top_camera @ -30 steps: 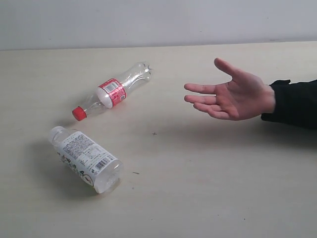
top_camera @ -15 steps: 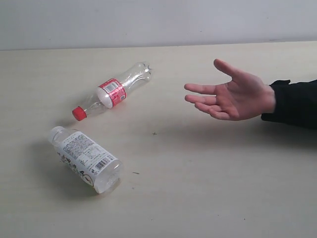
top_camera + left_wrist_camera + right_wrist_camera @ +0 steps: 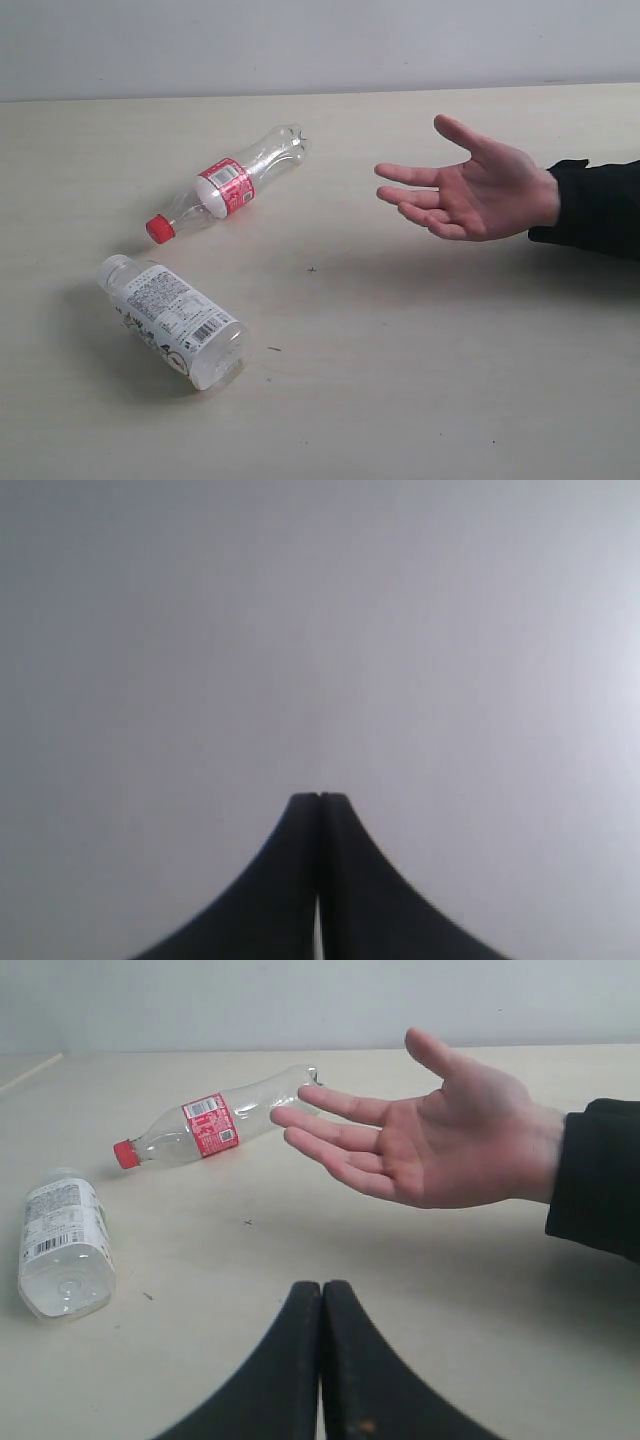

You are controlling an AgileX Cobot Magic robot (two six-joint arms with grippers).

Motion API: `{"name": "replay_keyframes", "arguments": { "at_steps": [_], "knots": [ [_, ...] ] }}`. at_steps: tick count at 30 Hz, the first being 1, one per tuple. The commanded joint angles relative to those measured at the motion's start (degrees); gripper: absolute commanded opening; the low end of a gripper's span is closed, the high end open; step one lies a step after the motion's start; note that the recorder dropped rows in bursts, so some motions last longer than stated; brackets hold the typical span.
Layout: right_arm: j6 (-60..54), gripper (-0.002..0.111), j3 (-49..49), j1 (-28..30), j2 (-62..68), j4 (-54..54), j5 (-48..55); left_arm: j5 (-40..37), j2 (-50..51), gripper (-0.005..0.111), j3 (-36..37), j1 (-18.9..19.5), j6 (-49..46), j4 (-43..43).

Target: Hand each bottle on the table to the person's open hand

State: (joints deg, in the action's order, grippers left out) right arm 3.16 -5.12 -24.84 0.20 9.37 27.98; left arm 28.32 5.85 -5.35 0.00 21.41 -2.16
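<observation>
Two bottles lie on their sides on the pale table [image 3: 400, 380]. A slim clear one with a red cap and red label [image 3: 227, 185] [image 3: 210, 1125] rests toward the back left. A wider clear one with a white cap and white printed label [image 3: 176, 320] [image 3: 62, 1243] lies nearer the front left. An open, empty hand [image 3: 470, 190] [image 3: 430, 1140] in a black sleeve hovers palm-up at the right. My right gripper [image 3: 322, 1285] is shut and empty, well above the table, short of the hand. My left gripper [image 3: 318, 797] is shut and faces only a blank grey surface. Neither gripper shows in the exterior view.
A pale wall [image 3: 320, 45] runs behind the table's far edge. The person's black sleeve [image 3: 595, 210] reaches in from the right edge. A few tiny dark specks [image 3: 311, 269] dot the tabletop between the bottles and the hand.
The hand has drifted very slightly to the right. Both bottles lie where they were.
</observation>
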Motion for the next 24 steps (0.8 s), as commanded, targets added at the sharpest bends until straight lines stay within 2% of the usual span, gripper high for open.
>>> {"name": "replay_keyframes", "arguments": {
  "at_steps": [1,7,9,13,15,19,21,24],
  "knots": [
    [-0.05,0.000,0.26,0.02,-0.20,0.17,-0.73,-12.16,13.65,0.000,-13.78,0.00,-16.95,-4.90],
    [-0.05,0.000,0.26,0.02,-0.20,0.17,-0.73,-42.60,36.25,0.000,-39.03,0.00,-46.39,-3.45],
    [-0.05,0.000,0.26,0.02,-0.20,0.17,-0.73,-50.87,44.12,0.000,-45.67,0.00,-48.75,0.82],
    [-0.05,0.000,0.26,0.02,-0.20,0.17,-0.73,-68.47,56.99,0.000,-57.82,0.00,-48.32,18.72],
    [-0.05,0.000,0.26,0.02,-0.20,0.17,-0.73,-76.88,61.94,0.000,-62.02,0.00,-51.25,24.15],
    [-0.05,0.000,0.26,0.02,-0.20,0.17,-0.73,-92.12,70.62,0.000,-64.04,-0.04,-68.32,20.87],
    [-0.05,0.000,0.26,0.02,-0.20,0.17,-0.73,-95.80,74.37,0.000,-64.04,-0.26,-75.00,14.62],
    [-0.05,0.000,0.26,0.02,-0.20,0.17,-0.73,-98.28,77.69,0.000,-64.04,-2.75,-82.05,7.16]
  ]
}}
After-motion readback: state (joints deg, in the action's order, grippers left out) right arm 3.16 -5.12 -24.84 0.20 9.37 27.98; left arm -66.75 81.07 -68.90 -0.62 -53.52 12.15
